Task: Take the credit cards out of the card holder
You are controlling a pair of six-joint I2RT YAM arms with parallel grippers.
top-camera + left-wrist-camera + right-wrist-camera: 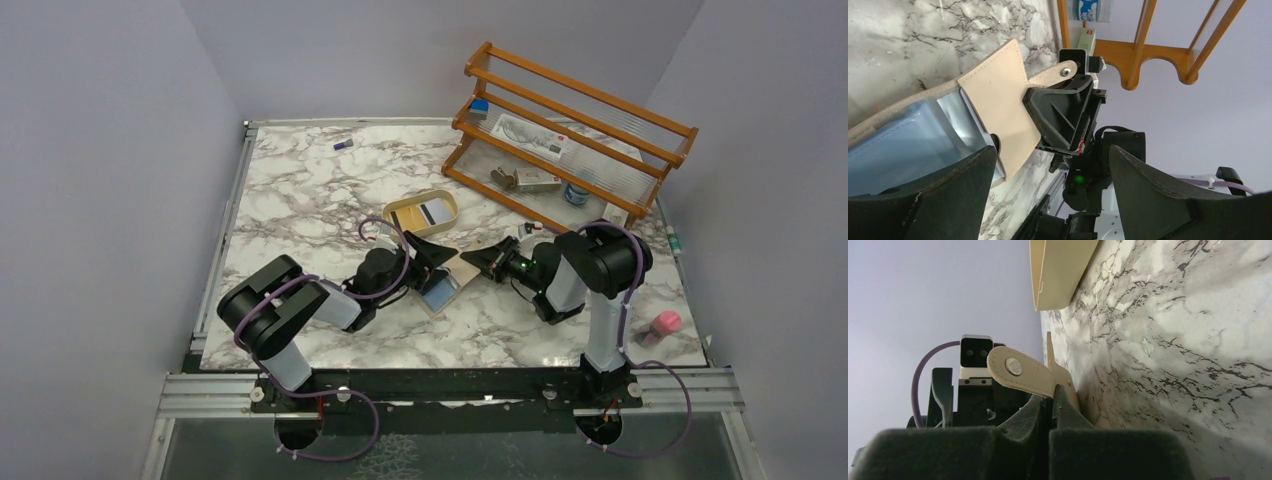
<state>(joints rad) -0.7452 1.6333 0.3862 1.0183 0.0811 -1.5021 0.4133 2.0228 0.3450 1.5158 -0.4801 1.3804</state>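
The beige card holder (452, 278) lies open on the marble table, with a pale blue card (437, 293) in its lower half. My right gripper (478, 262) is shut on the holder's flap by the snap tab (1018, 371) and holds that flap up on edge. In the left wrist view the raised flap (998, 100) and the blue card (908, 145) show beside my left gripper (1048, 190). It is open and empty, with one finger (923, 200) at the holder's edge. A whitish card with a dark stripe (432, 212) lies in the oval tray.
The oval tan tray (400, 209) sits just behind the holder and shows in the right wrist view (1058, 275). A wooden rack (570, 130) with small items stands at the back right. A pink object (665, 323) lies near the right edge. A small purple item (343, 145) lies at the back.
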